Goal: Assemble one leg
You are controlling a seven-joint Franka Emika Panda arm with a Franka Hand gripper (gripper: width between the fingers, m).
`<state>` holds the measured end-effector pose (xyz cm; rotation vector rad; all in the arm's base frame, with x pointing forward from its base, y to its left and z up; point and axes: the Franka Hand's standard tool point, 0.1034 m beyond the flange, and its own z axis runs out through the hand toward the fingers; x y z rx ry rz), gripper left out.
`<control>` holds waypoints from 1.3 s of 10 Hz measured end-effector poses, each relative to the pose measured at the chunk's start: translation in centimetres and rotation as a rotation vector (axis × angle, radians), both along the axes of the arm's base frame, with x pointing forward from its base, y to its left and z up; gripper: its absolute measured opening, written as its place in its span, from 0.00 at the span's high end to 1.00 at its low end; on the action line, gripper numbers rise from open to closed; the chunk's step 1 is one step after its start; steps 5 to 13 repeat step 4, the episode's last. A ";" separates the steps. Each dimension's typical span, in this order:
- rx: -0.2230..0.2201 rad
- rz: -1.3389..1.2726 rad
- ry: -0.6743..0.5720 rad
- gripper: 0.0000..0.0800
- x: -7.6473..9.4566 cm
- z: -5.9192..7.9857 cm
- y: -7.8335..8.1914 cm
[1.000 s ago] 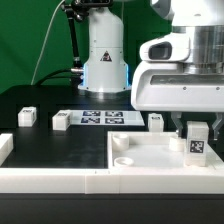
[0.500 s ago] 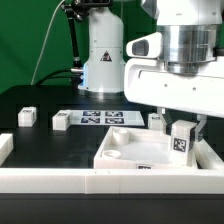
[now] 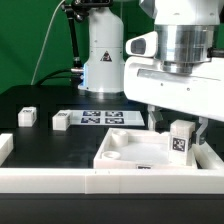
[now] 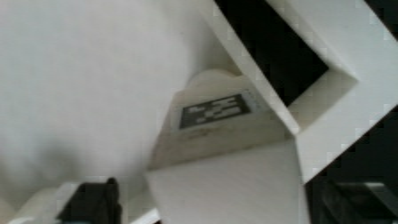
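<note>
My gripper [image 3: 181, 128] is open around the leg [image 3: 181, 141], a small white block with a black-and-white tag on its face. The leg stands upright and slightly tilted in the right part of the large white tray [image 3: 122, 158]. In the wrist view the leg [image 4: 222, 135] fills the middle, with its tag showing. A dark finger [image 4: 96, 200] shows on each side of it, and the tray's rim [image 4: 338, 85] runs behind.
Three more small white blocks stand on the black table: two at the exterior view's left [image 3: 27, 116] [image 3: 61, 120] and one behind the tray [image 3: 157, 120]. The marker board [image 3: 100, 118] lies between them. A white fence [image 3: 40, 180] runs along the front. The robot base [image 3: 103, 55] stands at the back.
The gripper has turned and shifted left with the leg. The tray has swung round, so its left corner now points toward the back. Little has moved in the last half second.
</note>
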<state>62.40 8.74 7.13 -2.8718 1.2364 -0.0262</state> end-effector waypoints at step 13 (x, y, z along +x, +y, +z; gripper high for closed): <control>0.000 0.000 0.001 0.19 0.0 -0.1 0.0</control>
